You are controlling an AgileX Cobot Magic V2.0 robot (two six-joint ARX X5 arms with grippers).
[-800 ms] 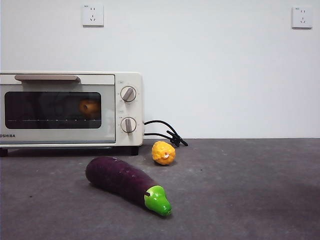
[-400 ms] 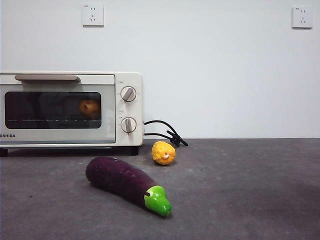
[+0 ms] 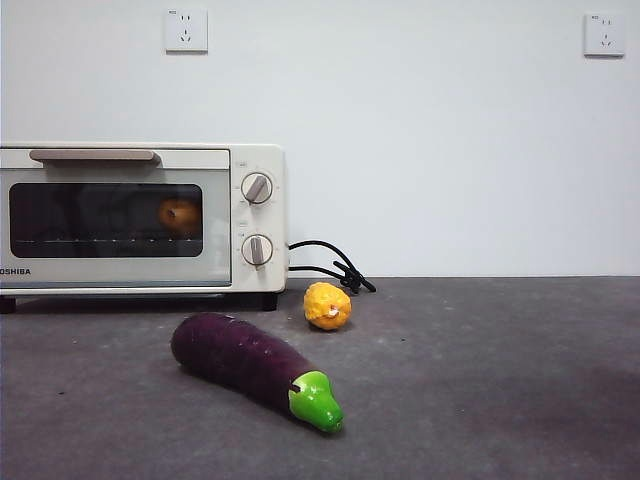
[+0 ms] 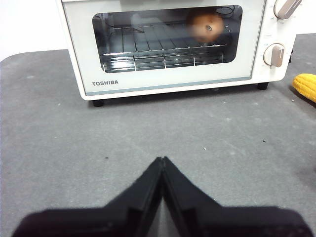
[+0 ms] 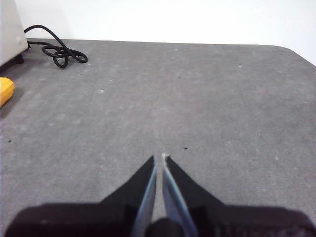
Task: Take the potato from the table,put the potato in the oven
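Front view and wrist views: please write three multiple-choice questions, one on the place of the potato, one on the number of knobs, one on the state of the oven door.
1. Where is the potato?
A. on the table
B. inside the oven, on the wire rack
C. in the left gripper

2. How many knobs does the oven have?
A. one
B. two
C. three

3. The oven door is:
A. closed
B. fully open
C. removed

Answers: 1 B, it shows behind the glass; 2 B, both sit beside the door; 3 A, the door stands flat and upright.
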